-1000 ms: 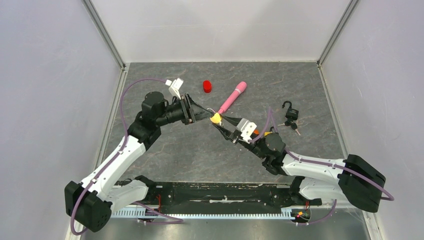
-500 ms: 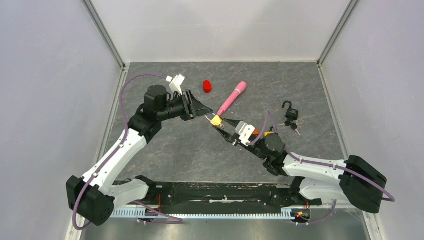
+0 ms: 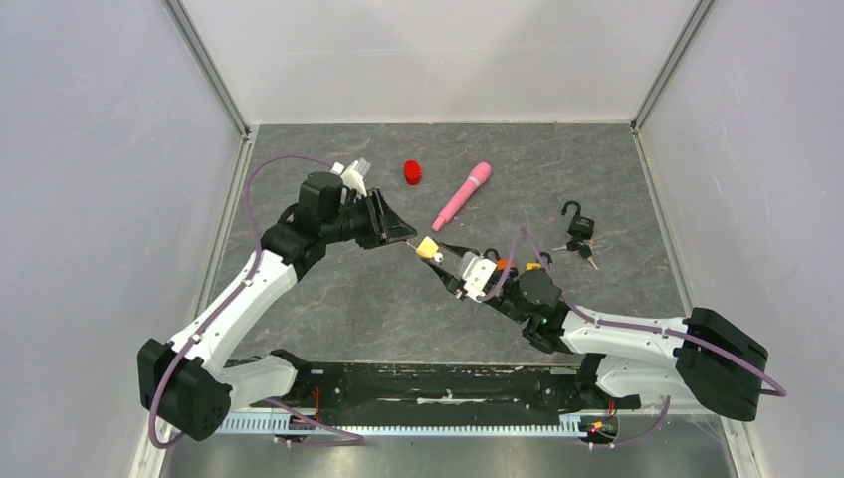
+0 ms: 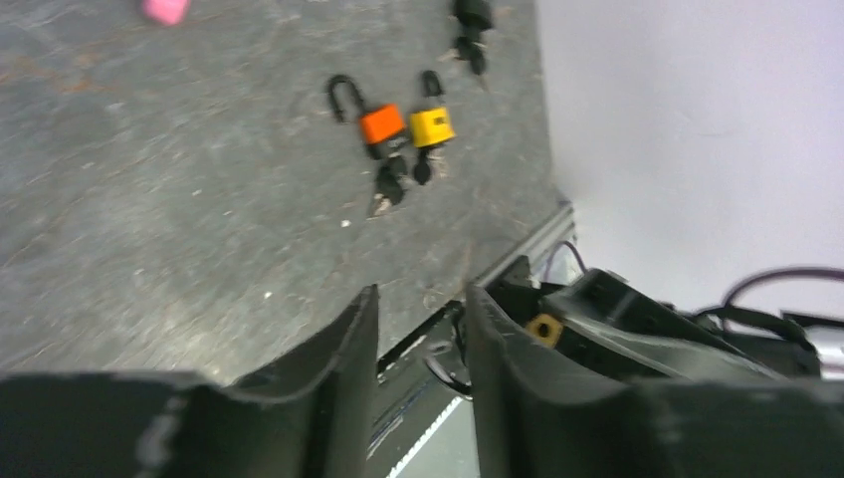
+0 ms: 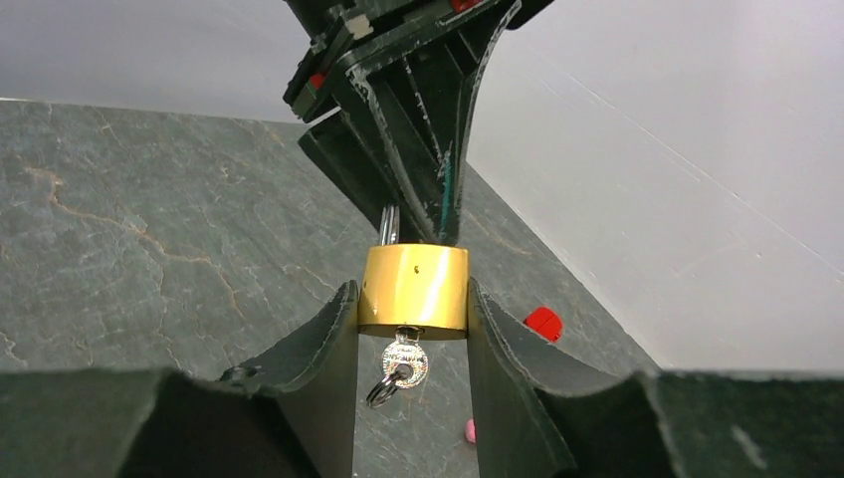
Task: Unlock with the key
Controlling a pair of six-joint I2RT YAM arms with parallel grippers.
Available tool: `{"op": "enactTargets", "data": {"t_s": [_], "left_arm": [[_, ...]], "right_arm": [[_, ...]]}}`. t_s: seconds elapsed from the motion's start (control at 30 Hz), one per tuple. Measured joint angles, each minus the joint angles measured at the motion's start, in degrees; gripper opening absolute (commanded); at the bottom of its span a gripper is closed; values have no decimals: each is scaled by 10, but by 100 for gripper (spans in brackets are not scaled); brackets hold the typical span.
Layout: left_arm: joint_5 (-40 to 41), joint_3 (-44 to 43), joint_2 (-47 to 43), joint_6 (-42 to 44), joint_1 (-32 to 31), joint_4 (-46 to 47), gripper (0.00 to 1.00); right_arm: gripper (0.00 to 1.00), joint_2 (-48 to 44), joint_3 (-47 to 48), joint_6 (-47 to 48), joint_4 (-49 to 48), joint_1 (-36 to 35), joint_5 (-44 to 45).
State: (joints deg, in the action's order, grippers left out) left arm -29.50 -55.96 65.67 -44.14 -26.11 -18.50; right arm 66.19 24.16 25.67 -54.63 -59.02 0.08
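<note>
the brass padlock (image 5: 413, 291) is held off the dark tabletop (image 3: 348, 299) by the right gripper (image 5: 413, 299), clamped by its two flat sides between the fingers. its shackle (image 5: 390, 224) is pointed away from the wrist camera. the key (image 5: 403, 360) is seen at the face of the lock body nearest that camera, seated in the keyhole, with a small ring hung from its head.

in the top view the padlock is found near the middle of the tabletop, between the two arms. the left gripper (image 3: 406, 235) is placed just beside it, on the shackle side. from the right wrist view, the left gripper's dark fingers are seen reaching down to the top of the lock body, right next to the shackle. whether the shackle is actually touched cannot be told from there. in the left wrist view the jaws are shown narrow, with a slim gap between them, and the shackle is seen inside that gap.

a red cap (image 3: 412, 172) and a pink cylinder (image 3: 462, 195) are laid farther back on the tabletop. a black padlock (image 3: 580, 225) with keys is set well apart to the right. an orange padlock (image 4: 381, 123) and a yellow padlock (image 4: 432, 124) are laid side by side close to the right arm.
</note>
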Motion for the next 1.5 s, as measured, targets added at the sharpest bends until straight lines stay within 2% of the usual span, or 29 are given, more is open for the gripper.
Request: {"op": "enactTargets", "data": {"t_s": [0.07,0.17,0.27,0.37,0.57,0.8,1.07,1.23,1.37,1.4,1.43,1.5], "left_arm": [[34,-2,0,9,1,-34,60],[81,-3,-14,25,4,-67,68],[111,-3,-47,47,9,-72,71],[108,-4,-86,80,14,-49,71],[10,11,-121,117,17,69,71],[-149,76,-110,94,17,253,71],[-235,97,-95,58,17,330,68],[-249,116,-92,39,17,339,58],[-247,117,-81,37,16,328,39],[-245,117,-79,37,16,316,32],[-242,117,-76,38,16,303,20],[-233,115,-70,41,16,277,13]], "right_arm": [[0,0,0,6,3,-2,2],[0,-5,-2,8,4,-2,2],[0,-20,-8,4,3,-2,-7],[0,-38,-14,-2,3,-2,-19],[0,-74,-19,-19,3,-2,-45],[0,-96,-22,-43,2,0,-77],[0,-100,-32,-59,-24,4,-76],[0,-99,-34,-63,-40,4,-66],[0,-91,-34,-61,-52,4,-49],[0,-87,-34,-60,-53,4,-43],[0,-83,-34,-57,-55,4,-37],[0,-74,-38,-49,-57,4,-18]]}}
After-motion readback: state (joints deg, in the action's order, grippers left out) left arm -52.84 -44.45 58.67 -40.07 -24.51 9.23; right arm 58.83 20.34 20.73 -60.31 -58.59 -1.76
